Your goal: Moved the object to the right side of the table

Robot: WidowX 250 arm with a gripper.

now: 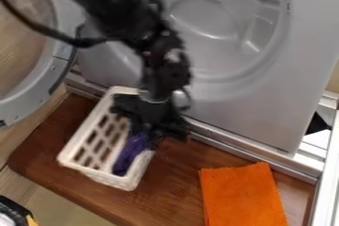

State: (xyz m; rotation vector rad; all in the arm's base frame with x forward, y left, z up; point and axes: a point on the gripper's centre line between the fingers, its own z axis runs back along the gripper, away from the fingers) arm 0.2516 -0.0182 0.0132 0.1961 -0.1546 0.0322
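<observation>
My gripper (156, 123) hangs over the right part of the white plastic basket (86, 136), blurred and dark against it. Just below it, a purple cloth (130, 151) lies along the basket's right side, its upper end hidden behind the gripper. Whether the gripper holds that cloth cannot be made out. An orange cloth (243, 195) lies flat on the right part of the brown wooden table (179, 185), apart from the basket and the gripper.
Behind the table stands a grey washing machine front (258, 103) with a round drum opening. Its open round door (39, 96) is at the left. A white metal frame (325, 175) runs along the right edge. A dark object (13, 210) is at the lower left corner.
</observation>
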